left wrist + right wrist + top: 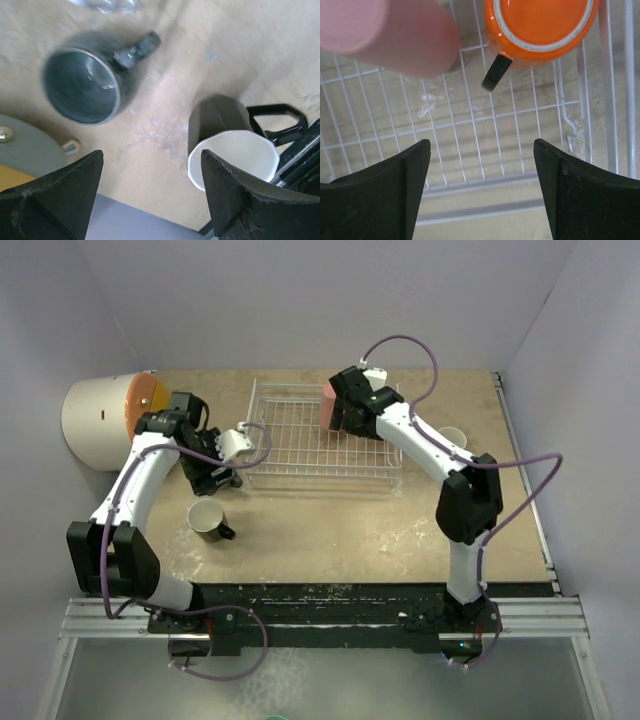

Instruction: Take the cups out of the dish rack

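We see the dish rack (300,440), a white wire grid with low sides, standing toward the middle of the bench's far edge. Two cups are in it, at the end nearer the right edge. One is a pink tumbler (390,35), smooth, handleless and blurred by being close to the lens. The other is an orange mug (540,25) with its flat base and pale foot ring turned up to the camera and a dark handle pointing down the frame. The right gripper (481,150) hangs over the wires just beside both cups, its jaws apart and touching neither.

Off the rack's left end, on the bare board, we find a grey-teal mug (82,85), mouth up, glossy inside. Near it is a faceted black mug (225,145) with a white interior and an angular handle. The left gripper (151,165) hovers above the gap between them, fingers spread and holding nothing.

A pale cup (452,437) stands near the right edge, partly hidden by the right arm; we cannot tell its colour.

The bench (360,530) is a tan board, scuffed and streaked with white marks, with plain lavender-grey walls on three sides. A cream cylinder (95,420) with an orange face sits at the far left corner.
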### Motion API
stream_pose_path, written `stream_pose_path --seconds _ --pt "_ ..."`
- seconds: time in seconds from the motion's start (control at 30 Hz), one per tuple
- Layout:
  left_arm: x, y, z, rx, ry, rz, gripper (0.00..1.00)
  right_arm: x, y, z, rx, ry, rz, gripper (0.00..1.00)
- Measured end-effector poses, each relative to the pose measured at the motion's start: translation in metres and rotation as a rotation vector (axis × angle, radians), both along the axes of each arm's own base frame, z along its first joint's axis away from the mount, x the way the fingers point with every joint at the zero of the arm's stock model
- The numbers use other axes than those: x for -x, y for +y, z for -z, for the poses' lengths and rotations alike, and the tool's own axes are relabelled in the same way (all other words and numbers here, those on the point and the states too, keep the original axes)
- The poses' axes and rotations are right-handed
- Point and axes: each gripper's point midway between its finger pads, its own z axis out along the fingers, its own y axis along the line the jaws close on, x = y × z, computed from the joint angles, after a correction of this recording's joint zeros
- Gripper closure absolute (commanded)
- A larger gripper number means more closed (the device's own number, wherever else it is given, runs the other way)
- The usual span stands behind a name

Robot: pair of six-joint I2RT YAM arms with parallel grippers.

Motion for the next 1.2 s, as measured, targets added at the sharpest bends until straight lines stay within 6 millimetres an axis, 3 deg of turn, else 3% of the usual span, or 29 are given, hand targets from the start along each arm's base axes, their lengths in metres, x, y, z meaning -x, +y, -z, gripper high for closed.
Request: stream_pose_path --seconds 0.07,0.13,0.17,0.37,0.57,0.77,1.07,1.2 --pt "-0.007 -0.01 -0.023 0.059 -0.052 -0.001 0.18 -0.011 0.0 0.014 0.031 0.006 0.033 0.22" --pt "-0.01 -0.02 -0.043 0.117 -0.097 -0.001 0.1 -0.018 -0.003 0.029 0.07 0.016 0.063 0.25" --pt "-0.009 -0.024 -0.05 0.141 -0.113 0.001 0.01 -0.02 -0.004 0.035 0.087 0.02 0.075 0.26" --pt "0.005 -0.048 -0.082 0.293 -0.161 -0.018 0.01 -0.03 -0.014 0.057 0.174 0.024 0.129 0.33" --pt "0.004 -0.063 -0.093 0.409 -0.205 -0.084 0.01 -0.045 -0.017 0.058 0.215 -0.01 0.156 0.45" --pt "0.01 -0.071 -0.083 0.495 -0.238 -0.16 0.01 -0.053 -0.021 0.06 0.252 -0.036 0.157 0.73" --pt "-0.001 -0.082 -0.094 0.59 -0.291 -0.192 0.01 -0.053 -0.028 0.067 0.29 -0.057 0.153 1.0" --pt "0.001 -0.086 -0.101 0.616 -0.319 -0.163 0.01 -0.05 -0.031 0.065 0.297 -0.054 0.145 1.0"
